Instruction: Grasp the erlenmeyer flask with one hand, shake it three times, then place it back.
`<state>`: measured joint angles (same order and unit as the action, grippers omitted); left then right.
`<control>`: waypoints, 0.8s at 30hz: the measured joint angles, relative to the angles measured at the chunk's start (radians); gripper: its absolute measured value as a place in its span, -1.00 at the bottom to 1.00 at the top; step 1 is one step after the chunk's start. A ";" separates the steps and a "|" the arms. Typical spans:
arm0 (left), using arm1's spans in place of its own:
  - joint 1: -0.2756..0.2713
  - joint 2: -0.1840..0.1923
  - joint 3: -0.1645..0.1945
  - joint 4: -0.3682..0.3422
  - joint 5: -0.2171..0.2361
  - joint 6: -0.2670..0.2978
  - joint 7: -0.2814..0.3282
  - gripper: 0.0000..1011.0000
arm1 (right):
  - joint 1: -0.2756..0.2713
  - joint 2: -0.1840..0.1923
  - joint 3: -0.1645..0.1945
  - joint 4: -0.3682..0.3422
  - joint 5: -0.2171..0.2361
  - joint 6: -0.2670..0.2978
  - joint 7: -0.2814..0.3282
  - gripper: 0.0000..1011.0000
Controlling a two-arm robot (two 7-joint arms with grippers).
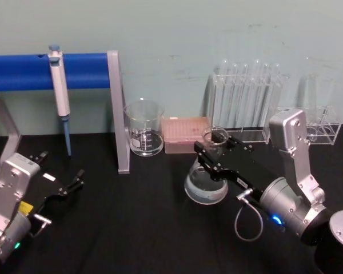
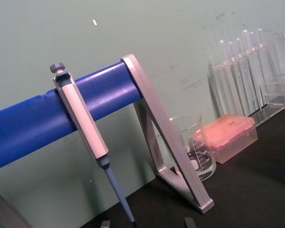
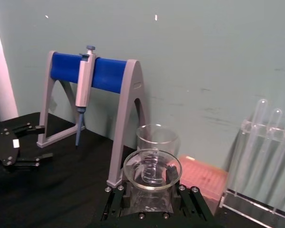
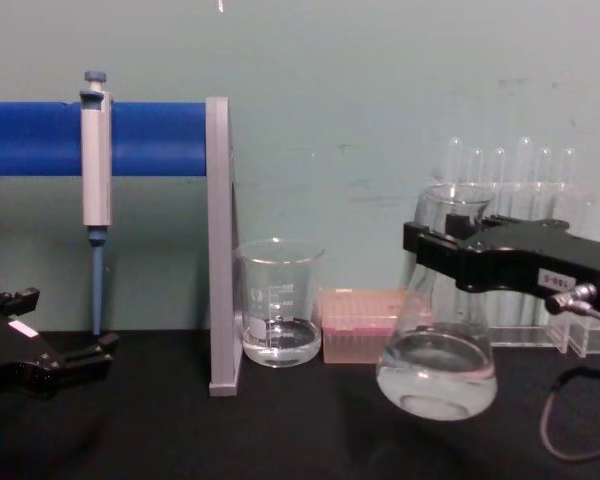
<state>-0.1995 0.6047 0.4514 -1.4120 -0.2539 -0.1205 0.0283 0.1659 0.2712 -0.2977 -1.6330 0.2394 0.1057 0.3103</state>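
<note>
The right tool (image 1: 214, 149) grips the neck of the flask (image 1: 206, 185), right of the beaker (image 1: 144, 128), where the chest view reveals clear liquid in its base and the right wrist view looks down its mouth; the left tool (image 1: 60, 167) sits spread wide, left of the beaker.

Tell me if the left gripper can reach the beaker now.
Probably not directly: the stand's grey leg stands between the open left gripper and the beaker, so it would need to swing around in front.
</note>
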 joint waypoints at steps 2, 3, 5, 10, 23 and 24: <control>0.000 0.000 0.000 0.000 0.000 0.000 0.000 0.98 | 0.003 0.001 -0.007 0.002 0.004 -0.001 0.004 -0.11; 0.000 0.000 0.000 0.000 0.000 0.000 0.000 0.98 | 0.004 0.001 -0.009 0.002 0.005 -0.001 0.005 -0.11; 0.000 0.000 0.000 0.000 0.000 0.000 0.000 0.98 | 0.006 0.003 -0.016 0.002 0.009 -0.001 0.010 -0.11; 0.000 0.000 0.000 0.000 0.000 0.000 0.000 0.98 | 0.011 0.005 -0.029 0.005 0.017 -0.001 0.015 -0.11; 0.000 0.000 0.000 0.000 0.000 0.000 0.000 0.98 | 0.020 0.017 -0.051 0.028 0.030 0.000 0.021 -0.11; 0.000 0.000 0.000 0.000 0.000 0.000 0.000 0.98 | 0.021 0.018 -0.052 0.032 0.031 -0.001 0.021 -0.11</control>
<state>-0.1995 0.6047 0.4514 -1.4119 -0.2538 -0.1205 0.0283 0.1872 0.2890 -0.3497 -1.6006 0.2700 0.1045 0.3311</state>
